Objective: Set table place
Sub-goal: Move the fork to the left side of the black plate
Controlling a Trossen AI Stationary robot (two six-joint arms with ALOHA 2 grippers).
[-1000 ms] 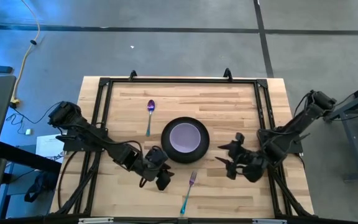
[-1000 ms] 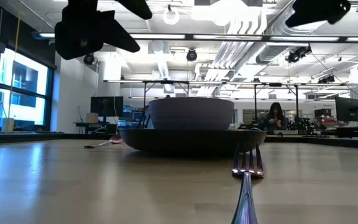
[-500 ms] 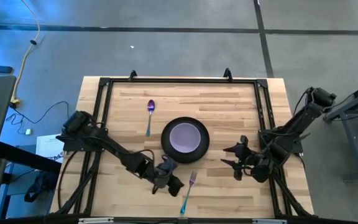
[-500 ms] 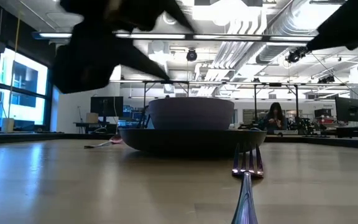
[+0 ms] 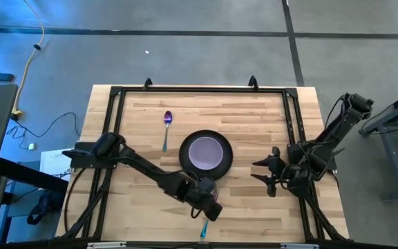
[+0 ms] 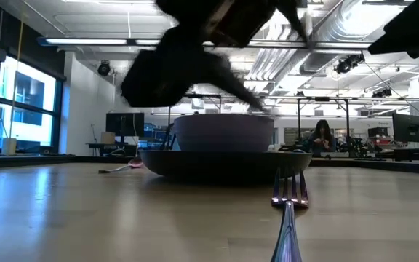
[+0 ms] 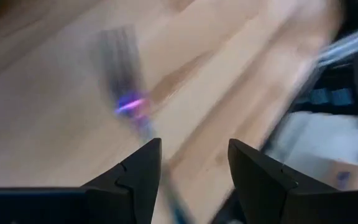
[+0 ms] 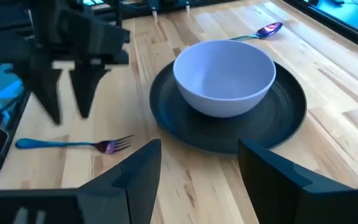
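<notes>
- High view shows you the left gripper [image 5: 209, 205] over the fork [image 5: 204, 229], near the table's [image 5: 254, 111] front edge, just in front of the plate [image 5: 206, 173].
- Only the fork's teal handle end and a bit of its tine end show from above; the gripper hides the rest.
- Your left wrist view looks down past two spread fingers [image 7: 138, 171] at the blurred fork [image 7: 124, 93] lying flat on the wood, with nothing between them: the jaws are open and empty.
- Your right wrist view shows the same left gripper [image 8: 67, 93], fingers apart, pointing down, just above the fork [image 8: 73, 144]; whether they touch it you cannot tell.
- The bowl [image 5: 206, 152] sits in the middle of the plate, both near the table's centre.
- The spoon [image 5: 166, 128] lies to the plate's left and farther back, clear of it, head pointing away from the front edge.
- Your right gripper [image 5: 271, 178] hovers to the right of the plate, well apart from it, fingers spread and holding nothing.
- Low view puts the fork [image 6: 289, 211] closest, tines towards the plate [image 6: 217, 161], with a person seated far back in the room.
</notes>
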